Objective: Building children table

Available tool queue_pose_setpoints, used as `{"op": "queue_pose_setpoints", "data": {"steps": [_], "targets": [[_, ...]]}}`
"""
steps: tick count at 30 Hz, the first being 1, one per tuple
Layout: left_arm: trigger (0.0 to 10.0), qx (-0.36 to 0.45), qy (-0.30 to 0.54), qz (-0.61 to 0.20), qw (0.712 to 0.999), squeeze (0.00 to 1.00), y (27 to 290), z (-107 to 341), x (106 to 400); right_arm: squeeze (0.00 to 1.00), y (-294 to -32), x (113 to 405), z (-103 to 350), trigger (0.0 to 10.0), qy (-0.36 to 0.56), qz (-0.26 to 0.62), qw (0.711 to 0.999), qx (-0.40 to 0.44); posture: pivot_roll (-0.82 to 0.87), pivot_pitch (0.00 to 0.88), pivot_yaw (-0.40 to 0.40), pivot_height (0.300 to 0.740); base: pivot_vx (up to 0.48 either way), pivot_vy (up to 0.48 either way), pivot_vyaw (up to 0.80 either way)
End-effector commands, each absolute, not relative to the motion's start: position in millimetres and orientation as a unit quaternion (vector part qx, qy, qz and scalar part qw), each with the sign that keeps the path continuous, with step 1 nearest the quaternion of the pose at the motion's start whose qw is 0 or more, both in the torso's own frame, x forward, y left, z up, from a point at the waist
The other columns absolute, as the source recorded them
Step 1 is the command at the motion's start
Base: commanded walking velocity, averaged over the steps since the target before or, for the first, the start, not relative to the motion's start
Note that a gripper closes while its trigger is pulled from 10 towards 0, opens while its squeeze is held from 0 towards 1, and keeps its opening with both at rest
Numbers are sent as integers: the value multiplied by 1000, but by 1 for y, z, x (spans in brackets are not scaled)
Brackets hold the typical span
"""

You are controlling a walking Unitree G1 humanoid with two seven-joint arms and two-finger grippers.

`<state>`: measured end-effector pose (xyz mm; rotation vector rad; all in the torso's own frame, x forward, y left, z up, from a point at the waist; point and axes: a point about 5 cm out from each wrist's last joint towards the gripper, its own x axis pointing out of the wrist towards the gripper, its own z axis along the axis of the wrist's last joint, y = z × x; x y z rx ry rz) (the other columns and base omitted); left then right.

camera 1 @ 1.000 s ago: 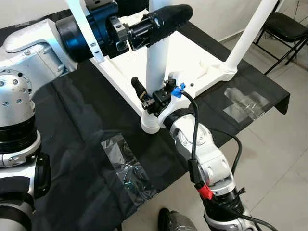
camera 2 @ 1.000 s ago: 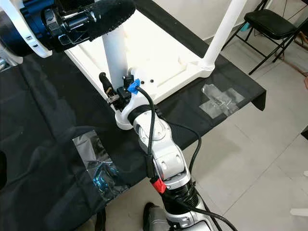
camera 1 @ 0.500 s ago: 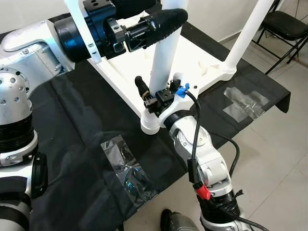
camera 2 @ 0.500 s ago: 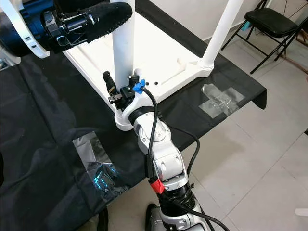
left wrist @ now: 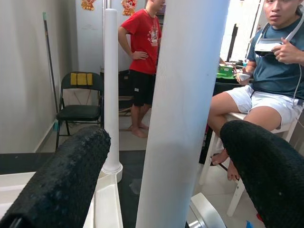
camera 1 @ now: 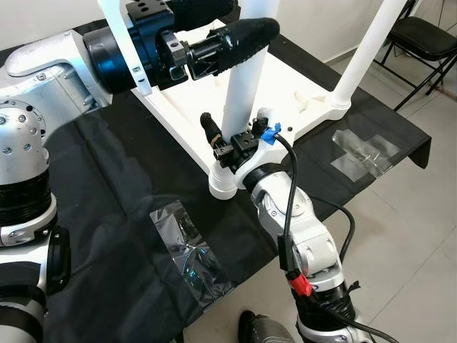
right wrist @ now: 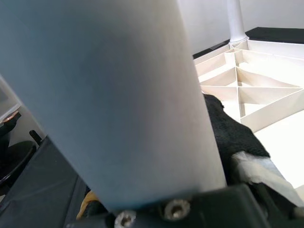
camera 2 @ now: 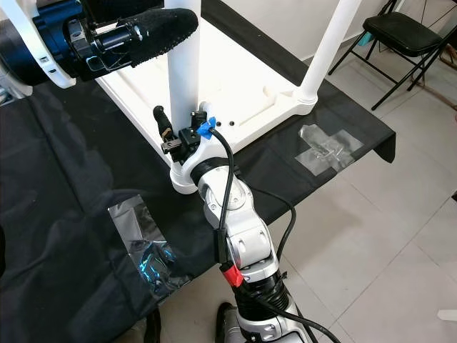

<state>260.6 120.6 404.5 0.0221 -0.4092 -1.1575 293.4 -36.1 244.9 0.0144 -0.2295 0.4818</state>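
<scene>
Upturned white table top (camera 1: 285, 89) on a black cloth (camera 1: 128, 186). Right gripper (camera 1: 228, 143) clamps the near table leg (camera 1: 239, 107) just above its socket; one finger (camera 1: 207, 131) shows beside the leg, the other is hidden behind it. Left gripper (left wrist: 161, 156) straddles the same leg higher up, its fingers (left wrist: 66, 175) spread either side with a gap, not touching. Leg tops are cut off. A clear plastic bag (camera 1: 189, 246) lies near the right arm

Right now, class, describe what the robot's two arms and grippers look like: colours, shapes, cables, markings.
Both arms are silver, rounded segments. The left gripper has long black textured fingers on a dark blue and black wrist. The right gripper has a black mount; a black cable with a blue tag and red band runs along that arm.
</scene>
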Motion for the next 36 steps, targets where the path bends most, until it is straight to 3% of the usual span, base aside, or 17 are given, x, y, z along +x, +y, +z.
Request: {"op": "queue_pose_setpoints", "data": {"steps": [1, 5, 6, 8, 9, 17, 25, 26, 27, 34, 36], "targets": [[10000, 34, -199, -549, 811, 0, 115, 407, 257, 0, -35, 296, 212, 10000, -28, 244, 969, 18, 21, 221, -28, 740, 0, 0, 0], [10000, 44, -206, -549, 809, 0, 111, 407, 257, 0, -35, 297, 212, 10000, -27, 243, 969, 18, 21, 221, -28, 740, 0, 0, 0], [4588, 52, -211, -545, 810, 0, 107, 407, 257, 0, -35, 297, 212, 10000, -27, 243, 970, 18, 21, 222, -28, 740, 0, 0, 0], [4588, 58, -215, -542, 810, 0, 104, 408, 257, 0, -35, 297, 213, 10000, -27, 243, 970, 18, 21, 222, -28, 740, 0, 0, 0], [0, 65, -220, -540, 810, 0, 100, 410, 257, 0, -35, 297, 213, 10000, -27, 242, 970, 18, 21, 222, -31, 740, 0, 0, 0], [0, 91, -233, -544, 801, 0, 87, 418, 253, 0, -36, 298, 213, 10000, -25, 241, 970, 17, 20, 223, -30, 740, 0, 0, 0], [0, 109, -240, -543, 797, 0, 91, 425, 244, 0, -36, 299, 213, 10000, -23, 240, 970, 18, 19, 224, -29, 740, 0, 0, 0], [0, 111, -241, -542, 797, 0, 93, 426, 243, 765, -37, 300, 214, 10000, -25, 243, 970, 14, 18, 224, -27, 740, 0, 0, 0], [0, 112, -240, -541, 798, 0, 91, 426, 245, 1000, -39, 301, 216, 10000, -31, 249, 968, 15, 16, 224, -27, 740, 0, 0, 0], [0, 113, -239, -541, 799, 0, 85, 424, 251, 1000, -50, 304, 233, 10000, -78, 288, 954, 19, 13, 226, -25, 740, 0, 0, 0], [0, 113, -237, -542, 798, 0, 84, 424, 252, 1000, -61, 305, 245, 10000, -110, 335, 936, 4, 12, 228, -23, 740, 0, 0, 0]]}}
